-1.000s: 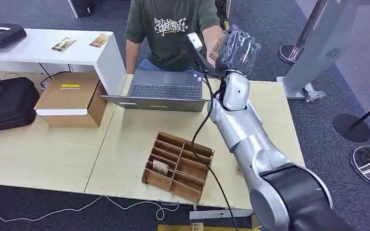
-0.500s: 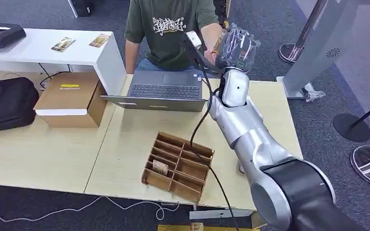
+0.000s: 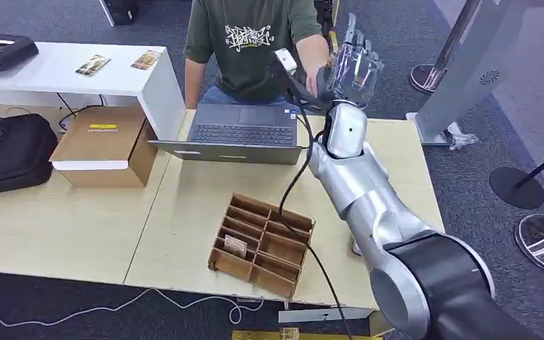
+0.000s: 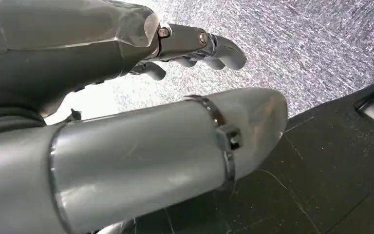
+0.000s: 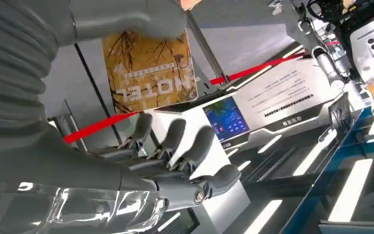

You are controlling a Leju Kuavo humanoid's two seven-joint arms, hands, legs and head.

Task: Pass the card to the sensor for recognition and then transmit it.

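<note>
Near on the counter (image 3: 184, 212) sits a brown divided tray (image 3: 262, 244), with an open laptop (image 3: 244, 131) beyond it. Farther off, the right hand (image 3: 350, 67) is raised past the counter's far edge toward a seated person (image 3: 251, 42). Its fingers (image 5: 185, 146) are spread apart, and the yellow card (image 5: 148, 73) lies between them and the thumb; whether it is pinched I cannot tell. The left hand (image 4: 195, 46) hangs with fingers extended, holding nothing.
</note>
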